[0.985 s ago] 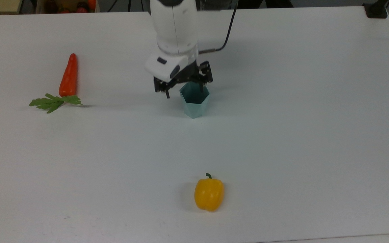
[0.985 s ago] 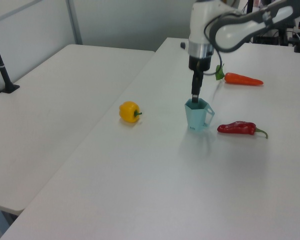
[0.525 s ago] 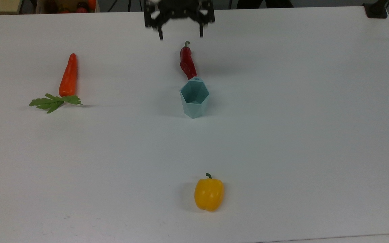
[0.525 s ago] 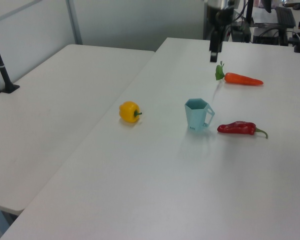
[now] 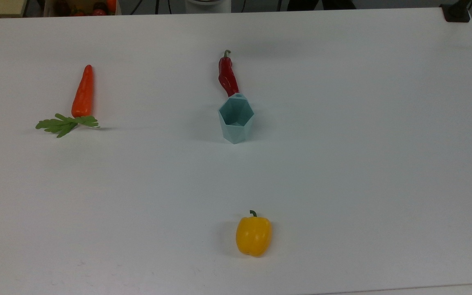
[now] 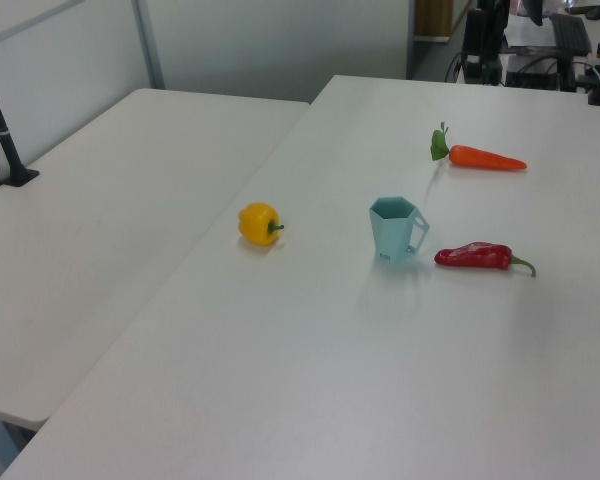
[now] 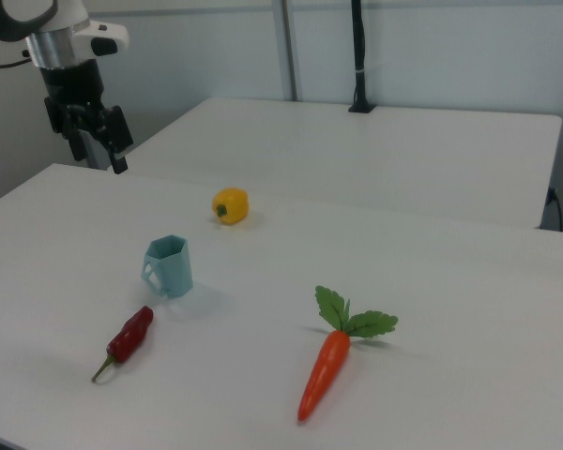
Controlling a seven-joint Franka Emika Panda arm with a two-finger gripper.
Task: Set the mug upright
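Note:
The pale blue-teal faceted mug (image 5: 236, 119) stands upright near the middle of the white table (image 5: 363, 164), its hexagonal mouth facing up. Its handle (image 6: 417, 232) points toward the red chili. Nothing touches the mug (image 6: 393, 230) (image 7: 169, 265). My gripper (image 7: 98, 157) hangs high above the table's edge at the right view's upper left, well away from the mug, open with nothing between its black fingers (image 7: 119, 161).
A red chili (image 5: 228, 77) lies just behind the mug in the top view. A carrot with green leaves (image 5: 83, 92) lies at the top view's left. A yellow pepper (image 5: 253, 235) sits near the front edge. A second table (image 6: 100, 200) adjoins.
My gripper let go of the mug's rim, rose and pulled back past the table's far edge, leaving the top view. The mug stayed upright in place; the chili came into sight.

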